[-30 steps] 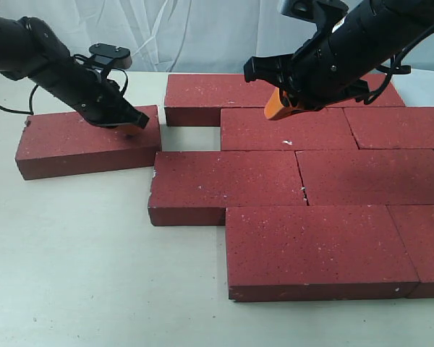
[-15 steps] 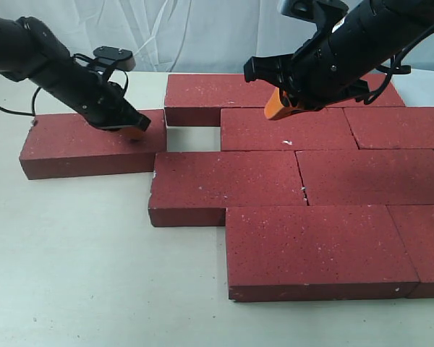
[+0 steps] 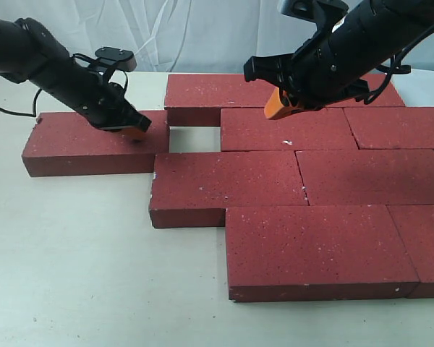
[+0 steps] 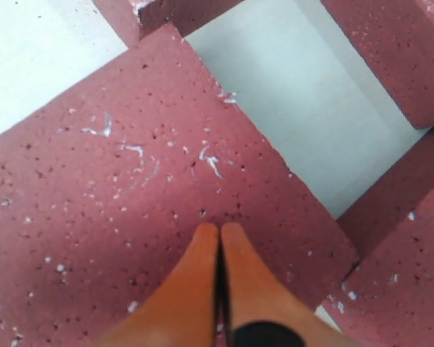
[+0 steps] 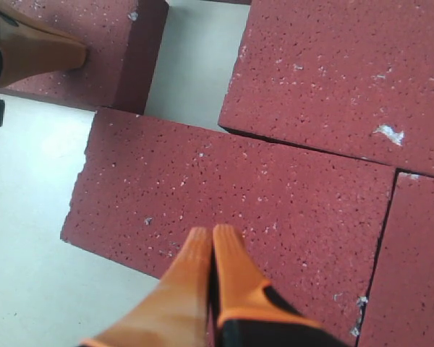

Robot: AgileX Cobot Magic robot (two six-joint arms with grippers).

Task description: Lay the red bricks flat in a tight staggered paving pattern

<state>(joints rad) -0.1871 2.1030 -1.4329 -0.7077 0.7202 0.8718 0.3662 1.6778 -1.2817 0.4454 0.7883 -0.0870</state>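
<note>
- Jaws clenched empty on both: my left gripper [image 4: 218, 230] leans onto the loose brick [image 3: 87, 141], my right gripper [image 3: 273, 110] hangs over the laid bricks [image 3: 304, 181].
- Bare table [image 3: 194, 139] separates loose brick from row.

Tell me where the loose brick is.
In the exterior view the loose brick lies at far left under the left claw, a bare gap away from the second-row brick.

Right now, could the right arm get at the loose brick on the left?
Probably not cleanly: the shut left pincer rests on the loose brick, at the end nearest the right pincer.
</note>
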